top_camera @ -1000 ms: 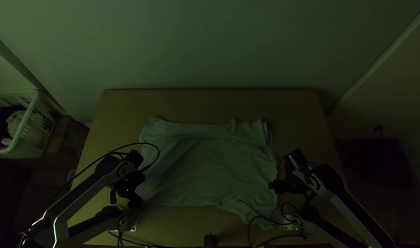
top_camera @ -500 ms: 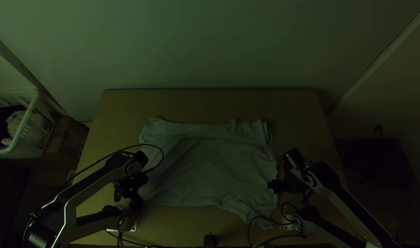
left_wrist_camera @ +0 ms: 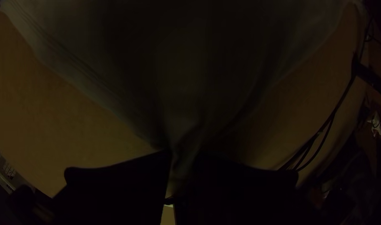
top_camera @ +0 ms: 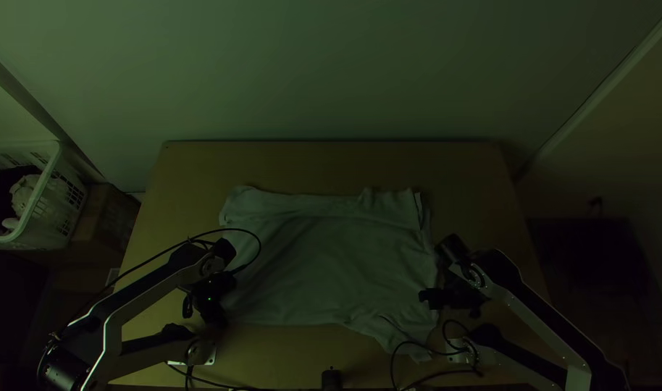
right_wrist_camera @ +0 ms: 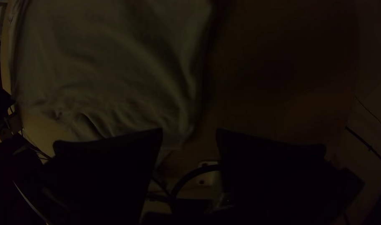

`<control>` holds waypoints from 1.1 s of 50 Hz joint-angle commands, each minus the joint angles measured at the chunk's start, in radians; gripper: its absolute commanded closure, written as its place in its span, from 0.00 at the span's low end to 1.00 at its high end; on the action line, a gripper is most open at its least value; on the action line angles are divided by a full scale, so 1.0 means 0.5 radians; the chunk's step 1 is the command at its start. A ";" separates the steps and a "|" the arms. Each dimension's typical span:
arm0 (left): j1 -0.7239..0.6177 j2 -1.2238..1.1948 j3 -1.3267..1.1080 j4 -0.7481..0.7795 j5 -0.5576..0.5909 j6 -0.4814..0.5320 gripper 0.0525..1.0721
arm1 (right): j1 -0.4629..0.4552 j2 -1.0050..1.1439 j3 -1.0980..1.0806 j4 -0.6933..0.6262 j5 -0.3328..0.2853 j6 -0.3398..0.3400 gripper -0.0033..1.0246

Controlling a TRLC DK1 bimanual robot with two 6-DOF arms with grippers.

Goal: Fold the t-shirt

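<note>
A pale t-shirt [top_camera: 331,261] lies spread on the table, its far edge folded over in a band and its near right corner sticking out. My left gripper [top_camera: 216,318] is at the shirt's near left corner; in the left wrist view that gripper [left_wrist_camera: 182,156] is shut on a gathered corner of the t-shirt [left_wrist_camera: 186,96]. My right gripper [top_camera: 426,297] is over the shirt's right edge. In the right wrist view the right gripper [right_wrist_camera: 189,135] stands open, with the edge of the t-shirt [right_wrist_camera: 115,71] below and nothing pinched between its fingers.
The wooden table [top_camera: 331,166] has bare wood beyond the shirt. Black cables [top_camera: 418,347] loop by the right arm's base, near the shirt's near right corner. A small black object [top_camera: 331,379] sits at the near edge. A white basket [top_camera: 38,210] with cloth stands at the left.
The left arm has shifted slightly right and toward the near edge. The right arm's wrist has moved a little left. The shirt lies much as before.
</note>
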 commanded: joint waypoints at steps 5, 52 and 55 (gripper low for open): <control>-0.006 0.028 -0.035 0.079 0.082 0.022 0.98 | 0.010 0.112 -0.077 0.004 -0.022 0.032 0.42; 0.157 0.047 0.075 0.143 0.079 0.101 0.98 | 0.136 0.468 -0.221 0.268 -0.307 -0.091 0.85; 0.181 0.047 0.082 0.143 0.079 0.114 0.98 | 0.142 0.523 -0.218 0.268 -0.307 -0.115 0.89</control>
